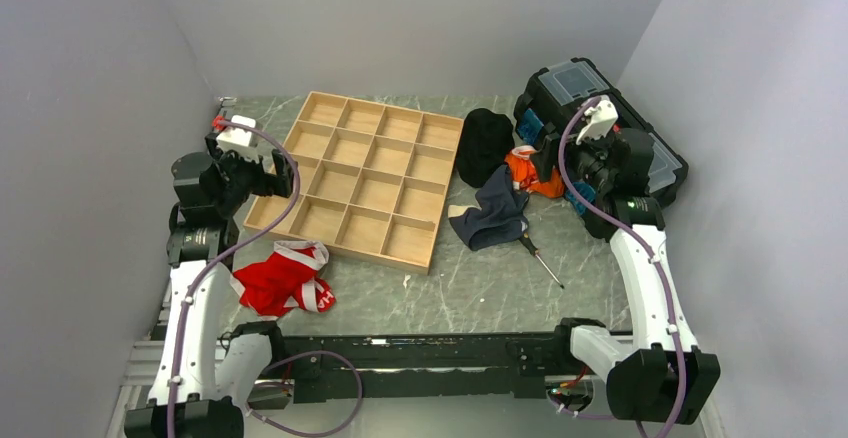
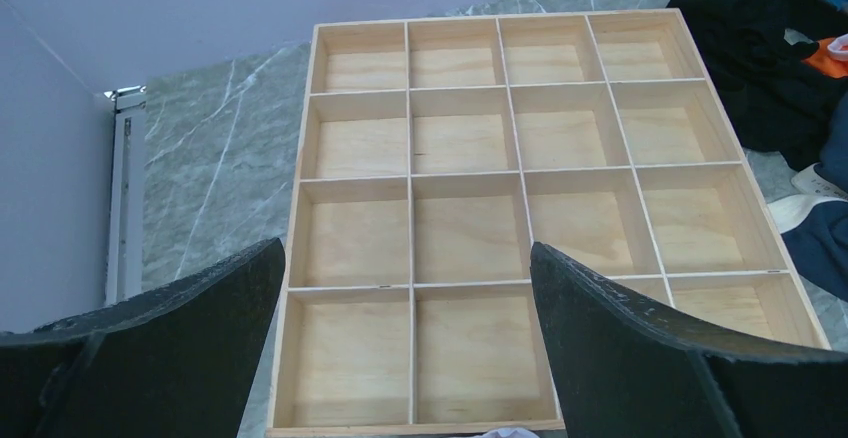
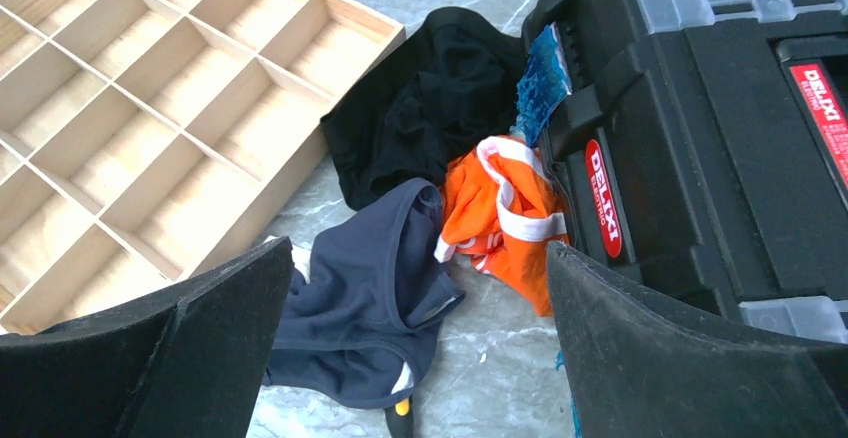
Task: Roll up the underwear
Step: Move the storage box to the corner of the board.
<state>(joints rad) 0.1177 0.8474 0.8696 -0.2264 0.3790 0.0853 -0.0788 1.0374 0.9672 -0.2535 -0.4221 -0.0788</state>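
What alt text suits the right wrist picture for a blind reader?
Crumpled navy underwear lies on a marble table, framed by the open right gripper. Beside it: an orange garment, a black cloth heap, a wooden tray and a black toolbox.

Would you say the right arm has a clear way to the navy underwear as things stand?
Probably yes: the right gripper is open and facing the underwear, which has nothing lying over it; the orange garment only borders its edge.

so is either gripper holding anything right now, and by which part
Nothing is held. The left gripper is open, facing the wooden tray; the right gripper is open near the underwear.
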